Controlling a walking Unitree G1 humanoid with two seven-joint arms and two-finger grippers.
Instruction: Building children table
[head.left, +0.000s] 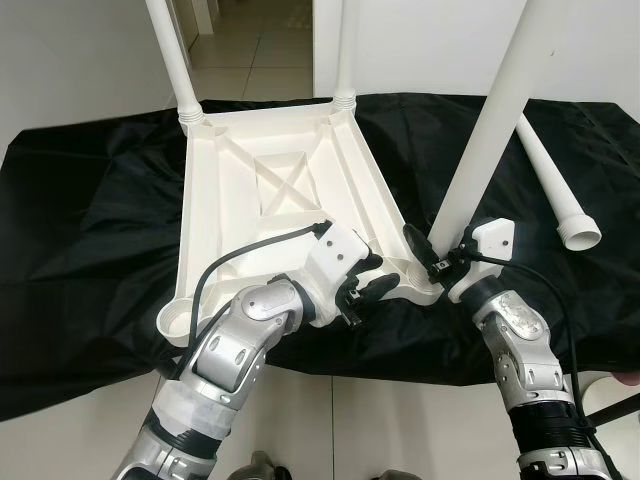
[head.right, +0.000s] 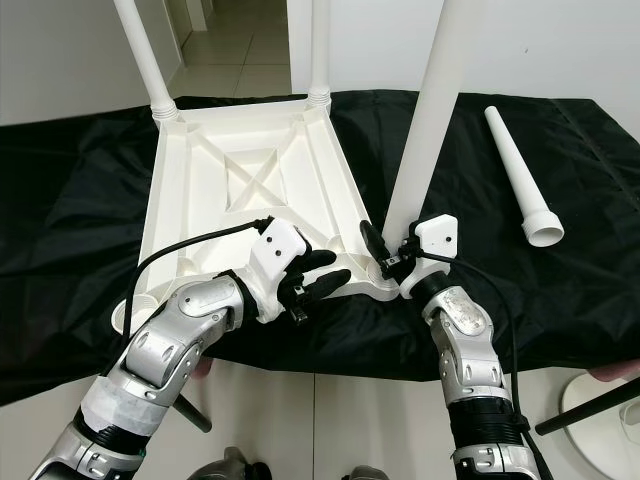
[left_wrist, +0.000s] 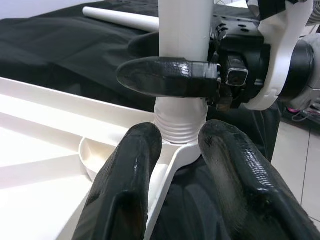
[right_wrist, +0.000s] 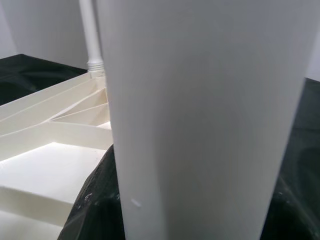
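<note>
Tabletop (head.left: 270, 170), white, lies upside down on black cloth (head.left: 90, 210), 2 legs up at far corners. Right gripper (head.left: 432, 254) fingers pinch 3rd leg (head.left: 490, 130) just above its base, at near right corner socket. Left gripper (head.right: 325, 275) fingers spread, just short of that socket. Spare leg (head.right: 520, 180) lies on cloth, well apart to right.

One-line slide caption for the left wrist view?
Right gripper clamps the table leg above its threaded base while left gripper is held open just short of the corner socket.
</note>
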